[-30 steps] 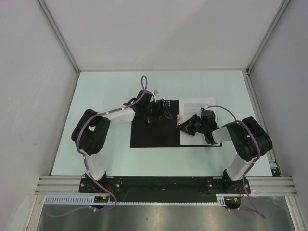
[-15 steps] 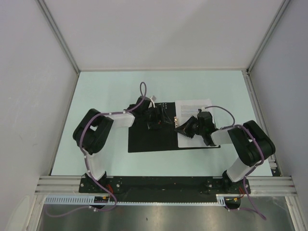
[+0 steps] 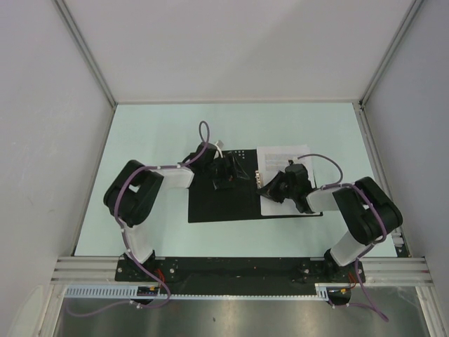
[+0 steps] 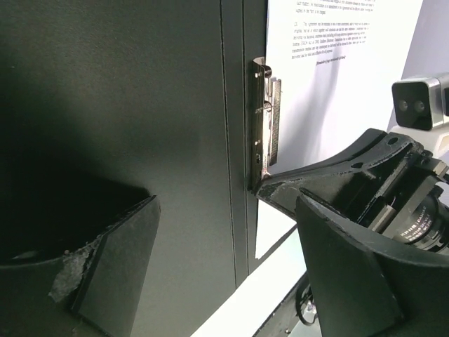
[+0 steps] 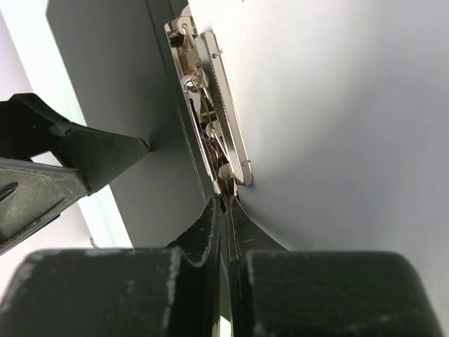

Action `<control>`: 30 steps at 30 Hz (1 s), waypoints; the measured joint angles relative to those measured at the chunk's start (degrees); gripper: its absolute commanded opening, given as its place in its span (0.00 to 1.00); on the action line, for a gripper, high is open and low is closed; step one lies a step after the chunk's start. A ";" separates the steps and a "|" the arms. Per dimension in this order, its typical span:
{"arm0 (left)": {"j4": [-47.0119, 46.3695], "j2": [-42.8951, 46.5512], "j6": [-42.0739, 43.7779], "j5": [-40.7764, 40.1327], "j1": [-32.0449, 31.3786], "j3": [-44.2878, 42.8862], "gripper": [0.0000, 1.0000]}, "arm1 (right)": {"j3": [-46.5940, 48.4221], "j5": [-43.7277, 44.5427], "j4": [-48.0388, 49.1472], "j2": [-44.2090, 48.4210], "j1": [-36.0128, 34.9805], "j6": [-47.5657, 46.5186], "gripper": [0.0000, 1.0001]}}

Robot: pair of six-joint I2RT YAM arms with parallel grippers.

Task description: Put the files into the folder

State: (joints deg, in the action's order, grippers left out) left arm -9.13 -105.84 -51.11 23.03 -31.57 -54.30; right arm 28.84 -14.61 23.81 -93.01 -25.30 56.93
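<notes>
Two fingers of the right gripper (image 5: 224, 205) are pressed together, their tips at the near end of the clip (image 5: 210, 112) — whether any metal is caught between them cannot be told. The clip runs along the spine of the open folder (image 5: 119, 105), black side up. Just right of it lie the files (image 5: 337, 105), white sheets on the folder's right half, with printed text at the far end. The left gripper (image 4: 226, 210) hangs over the left half — jaws spread wide, holding nothing. The folder lies on the pale table (image 3: 154, 133) between the arms.
</notes>
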 measured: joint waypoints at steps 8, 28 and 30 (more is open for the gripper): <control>0.20 0.35 0.11 -1.88 0.76 0.00 0.87 | -0.22 -2.56 10.10 -6.64 0.55 0.07 0.00; 4.48 1.38 4.66 -1.75 0.17 -1.97 0.96 | 1.46 -7.34 12.72 -6.58 0.87 -0.39 0.42; 6.19 2.03 5.49 -1.73 0.09 -2.32 0.98 | 1.84 -7.30 10.32 -5.29 0.85 -1.03 0.48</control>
State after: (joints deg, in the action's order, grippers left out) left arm -2.94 -103.81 -45.63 21.30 -31.48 -56.62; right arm 30.68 -21.91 34.13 -98.30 -24.45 55.90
